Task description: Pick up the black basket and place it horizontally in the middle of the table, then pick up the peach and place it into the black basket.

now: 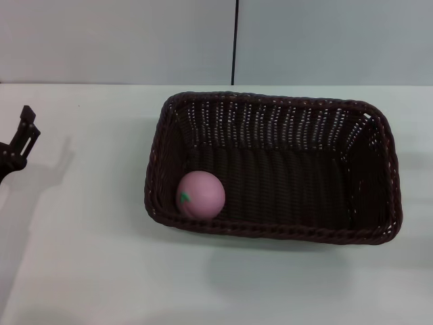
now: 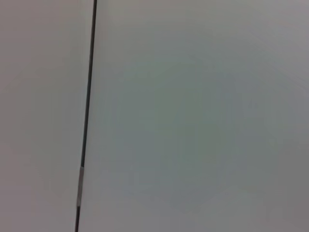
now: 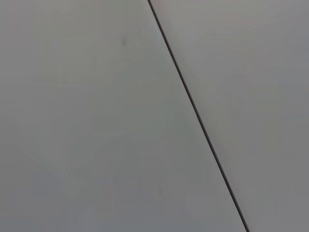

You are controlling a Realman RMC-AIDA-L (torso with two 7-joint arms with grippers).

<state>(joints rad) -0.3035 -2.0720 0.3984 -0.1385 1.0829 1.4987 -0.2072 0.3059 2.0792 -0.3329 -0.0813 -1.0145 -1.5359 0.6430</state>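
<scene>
The black basket lies lengthwise across the middle of the white table in the head view. Inside it, against the near left corner, rests the pink peach with its small green leaf mark. My left gripper shows only partly at the far left edge, raised above the table and well apart from the basket, holding nothing I can see. My right gripper is out of view. Both wrist views show only a pale wall with a thin dark seam.
A pale wall with a vertical dark seam rises behind the table's far edge. Bare tabletop surrounds the basket in front and to the left.
</scene>
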